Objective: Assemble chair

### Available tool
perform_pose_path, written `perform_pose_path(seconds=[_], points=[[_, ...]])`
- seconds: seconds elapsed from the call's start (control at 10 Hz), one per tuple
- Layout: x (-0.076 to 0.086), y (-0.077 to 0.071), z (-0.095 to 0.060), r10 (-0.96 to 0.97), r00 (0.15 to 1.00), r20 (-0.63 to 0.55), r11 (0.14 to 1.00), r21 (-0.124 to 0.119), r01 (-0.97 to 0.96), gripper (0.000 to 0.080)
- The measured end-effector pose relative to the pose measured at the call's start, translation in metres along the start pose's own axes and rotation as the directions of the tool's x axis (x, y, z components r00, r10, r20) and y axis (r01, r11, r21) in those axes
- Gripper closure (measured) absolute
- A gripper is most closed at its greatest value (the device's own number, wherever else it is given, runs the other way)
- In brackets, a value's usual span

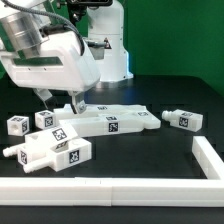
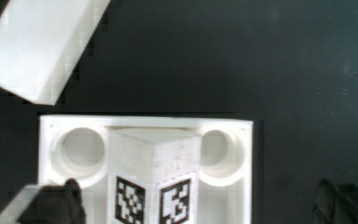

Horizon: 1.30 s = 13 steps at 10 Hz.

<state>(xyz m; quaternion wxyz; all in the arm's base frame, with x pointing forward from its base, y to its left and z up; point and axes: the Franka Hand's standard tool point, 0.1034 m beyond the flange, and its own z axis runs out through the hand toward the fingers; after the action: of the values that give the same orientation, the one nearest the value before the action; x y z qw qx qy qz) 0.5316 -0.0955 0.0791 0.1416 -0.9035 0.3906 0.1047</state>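
Loose chair parts, white plastic with square black-and-white tags, scattered unjoined on a black table [image 1: 150, 150]. Long flat piece [image 1: 115, 122] at centre, lying flat, several tags on its upper face. Two small tagged blocks [image 1: 17, 123] [image 1: 45, 119] toward the exterior view's left, near each other but apart. Chunky front piece [image 1: 55, 152] nearest the camera, with a short peg pointing to the exterior view's left. Single right-hand block [image 1: 182, 119] well apart from the rest. Low white rail [image 1: 110, 187] along the front edge, turning up the exterior view's right side, fencing the parts in. Gripper [image 1: 62, 100] hung over the chunky front piece, jaws spread wide, nothing clasped; dark fingers [image 1: 78, 100] partly masking the parts behind them. White robot arm [image 1: 50, 50] blocking sight of the table at upper left. In the wrist view: socketed block [image 2: 149, 150] with two round holes and two tags, between the wide-set fingers [image 2: 51, 200], untouched; tilted white slab [image 2: 43, 50] beyond it, apart.
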Motion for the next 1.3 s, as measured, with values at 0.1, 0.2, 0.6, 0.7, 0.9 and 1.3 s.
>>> perform_pose_path(seconds=[0.1, 0.2, 0.6, 0.7, 0.9, 1.3], points=[[0.003, 0.001, 0.002, -0.009, 1.0, -0.001, 1.0, -0.013, 0.009, 0.0151], [0.017, 0.001, 0.006, -0.038, 0.999, -0.014, 0.998, -0.056, 0.037, 0.0151], [0.036, 0.003, 0.022, -0.043, 0.998, -0.043, 0.996, -0.084, 0.04, 0.0151], [0.038, 0.006, 0.027, -0.041, 0.998, -0.046, 0.995, -0.091, 0.036, 0.0151], [0.036, 0.01, 0.034, -0.04, 0.998, -0.046, 0.994, -0.099, 0.035, 0.0151], [0.037, 0.021, 0.042, -0.035, 0.998, -0.046, 0.993, -0.11, 0.029, 0.0178]])
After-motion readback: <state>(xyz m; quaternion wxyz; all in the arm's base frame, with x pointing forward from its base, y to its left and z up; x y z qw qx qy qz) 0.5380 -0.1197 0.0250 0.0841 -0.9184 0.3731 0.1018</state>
